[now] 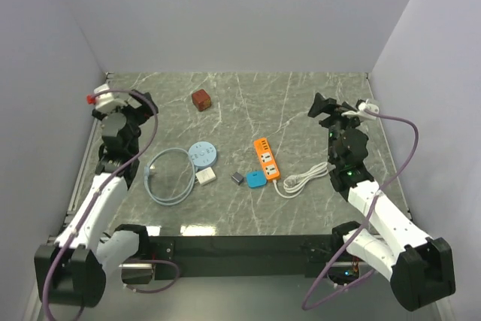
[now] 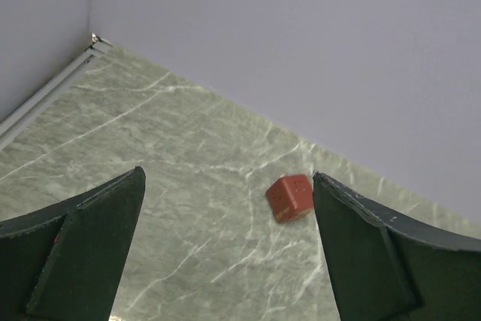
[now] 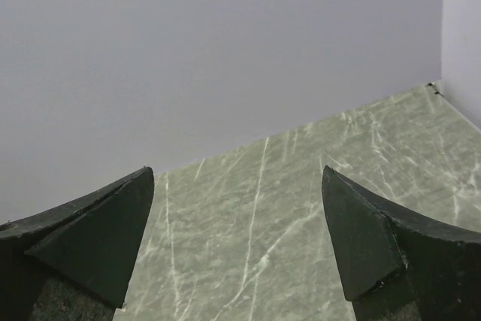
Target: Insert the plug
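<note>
An orange power strip (image 1: 265,158) lies on the marble table right of centre, its white cord (image 1: 301,180) coiled to its right. A small blue plug (image 1: 257,180) lies just in front of the strip, with a small grey block (image 1: 237,178) to its left. A white charger (image 1: 205,177) with a looped light-blue cable (image 1: 169,178) lies further left. My left gripper (image 1: 143,103) is raised at the far left, open and empty (image 2: 228,178). My right gripper (image 1: 323,107) is raised at the far right, open and empty (image 3: 237,171). Neither wrist view shows the strip or the plugs.
A red-brown die (image 1: 201,100) sits at the back of the table, also between my left fingers' line of sight in the left wrist view (image 2: 290,198). A round light-blue disc (image 1: 203,153) lies by the cable loop. Grey walls enclose the table on three sides.
</note>
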